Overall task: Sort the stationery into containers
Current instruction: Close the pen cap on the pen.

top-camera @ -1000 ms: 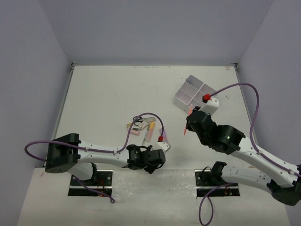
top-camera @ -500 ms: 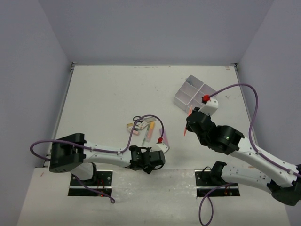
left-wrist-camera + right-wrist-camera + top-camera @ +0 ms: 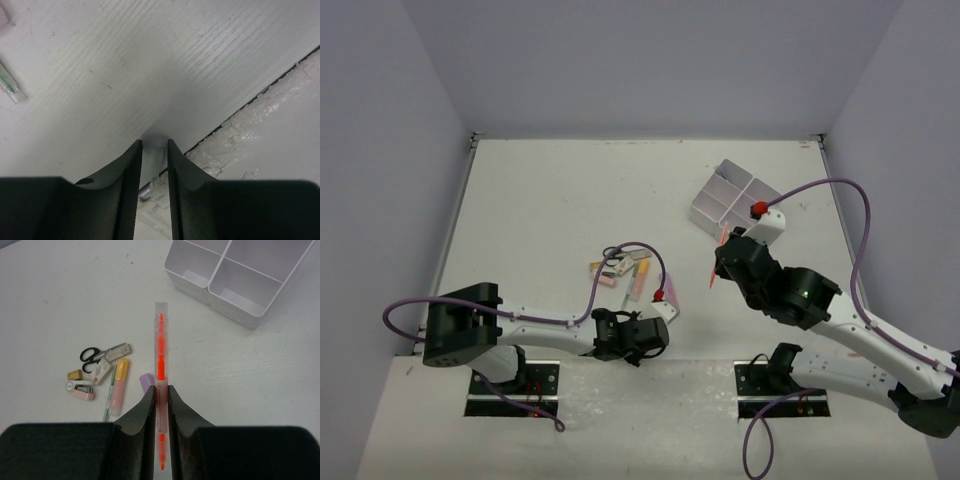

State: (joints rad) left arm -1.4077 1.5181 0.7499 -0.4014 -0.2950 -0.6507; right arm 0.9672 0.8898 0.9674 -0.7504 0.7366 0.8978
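My right gripper (image 3: 160,390) is shut on an orange marker (image 3: 160,355) and holds it above the table, lengthwise between the fingers. In the top view the marker (image 3: 717,268) hangs under this gripper (image 3: 722,262), near the white four-compartment box (image 3: 730,197); the box (image 3: 240,275) lies ahead of it. My left gripper (image 3: 154,142) has its tips down at the table's front edge, jaws close around what looks like a thin grey pen (image 3: 155,160). In the top view it (image 3: 638,345) is near the arm bases.
A pile lies mid-table (image 3: 620,270): black-handled scissors (image 3: 102,354), a pink and yellow marker (image 3: 118,385), a purple marker (image 3: 146,381), a green pen (image 3: 109,400), small erasers (image 3: 102,371) and a pink stapler-like item (image 3: 80,389). A taped table edge (image 3: 240,130) is beside the left gripper.
My left gripper has shifted a little left and toward the front edge. The right arm with the orange marker has barely moved.
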